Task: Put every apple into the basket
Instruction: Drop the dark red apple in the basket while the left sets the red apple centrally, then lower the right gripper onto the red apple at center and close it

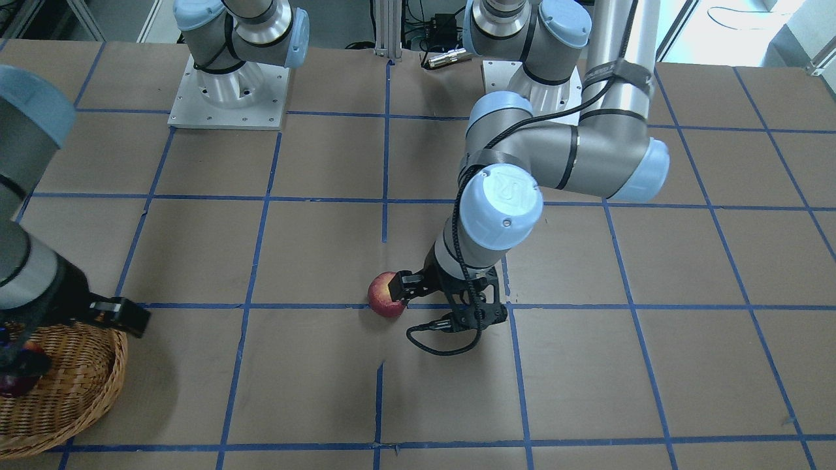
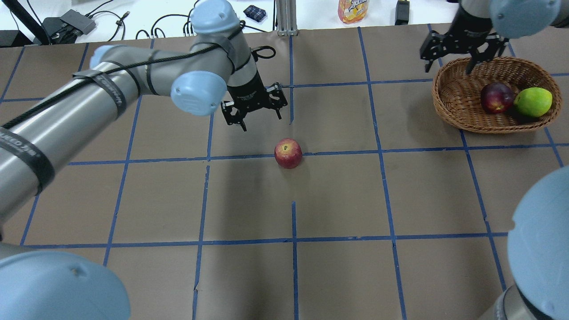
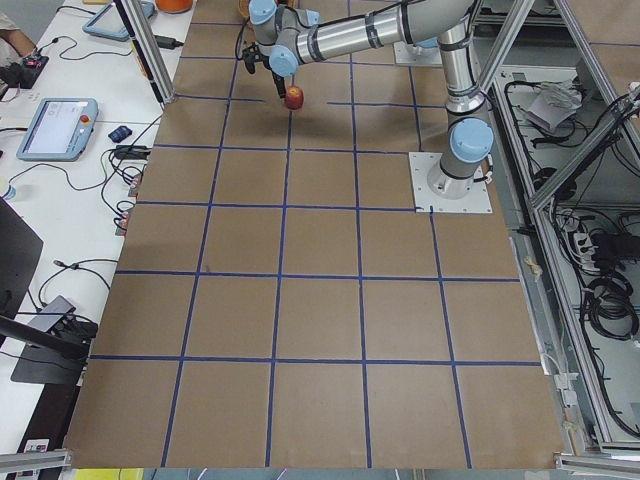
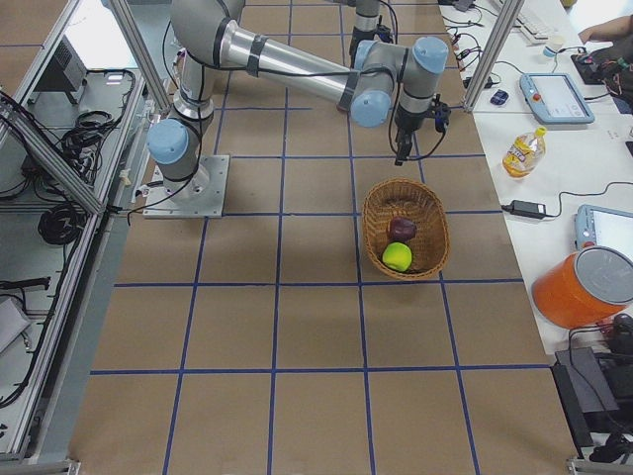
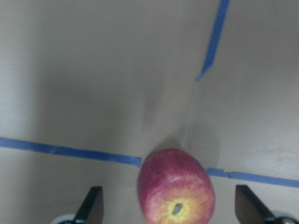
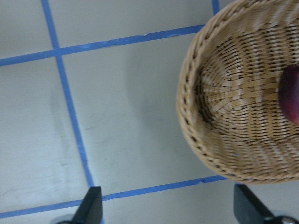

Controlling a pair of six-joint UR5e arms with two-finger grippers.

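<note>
Lying on the table [image 2: 338, 200]: red apple [image 2: 288, 153] with a yellowish blush, alone near the middle, on a blue tape line [image 2: 249, 156], well apart from the basket [image 2: 449, 111]
Left arm: left gripper [image 2: 260, 116] with jaws spread wide, holding nothing; it hangs over the red apple, and in the wrist view the apple sits between the two fingers [image 5: 92, 205] with a gap on either side
Basket spot: far side of the table on the robot's right; tan wicker, braided rim, upright
Inside the basket: maroon apple [image 2: 497, 98] and yellow-green apple [image 2: 532, 102] side by side, close together at the end away from the table's middle; whether they touch, cannot tell
Right arm: right gripper [image 2: 449, 64] with jaws wide apart, empty; it hangs by the basket's rim at the end nearer the table's middle, its wrist view showing tape lines, the basket's end and a sliver of the maroon apple
Count: two apples in the basket, one out on the table
</note>
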